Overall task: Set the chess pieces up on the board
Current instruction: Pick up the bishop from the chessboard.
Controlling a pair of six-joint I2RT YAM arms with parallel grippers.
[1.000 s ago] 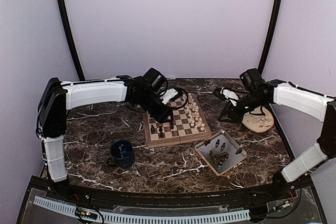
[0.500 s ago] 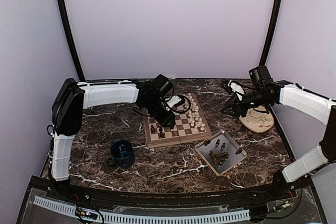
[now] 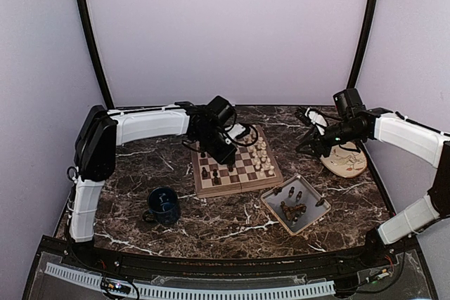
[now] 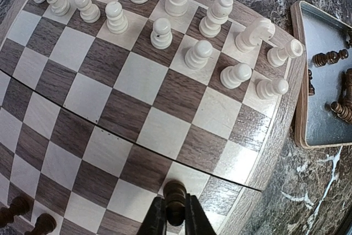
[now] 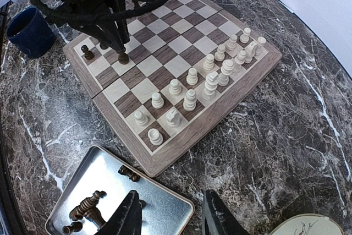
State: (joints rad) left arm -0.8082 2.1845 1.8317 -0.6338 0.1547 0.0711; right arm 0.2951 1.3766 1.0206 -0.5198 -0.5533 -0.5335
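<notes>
The board (image 3: pixel 242 186) lies mid-table. Cream-white chess pieces (image 4: pixel 198 53) stand in two rows along its right side (image 3: pixel 261 154). A few dark chess pieces (image 3: pixel 209 173) stand at its left end. My left gripper (image 4: pixel 176 217) is shut on the head of one dark piece (image 4: pixel 175 193) over a square near the board's front edge; the same piece shows in the right wrist view (image 5: pixel 123 57). Whether its base rests on the board I cannot tell. My right gripper (image 5: pixel 171 205) hangs open and empty above the tray's corner, right of the board (image 3: pixel 308 147).
A grey tray (image 3: pixel 271 205) with several loose dark pieces (image 5: pixel 85 207) sits in front and to the right of the board. A blue cup (image 3: pixel 163 205) stands at the front left. A beige plate (image 3: pixel 346 161) lies at the far right, under the right arm.
The left gripper's jaws have closed on the dark piece as the arm shifted a little to the right over the board. The right arm rose toward the back right, then held still.
</notes>
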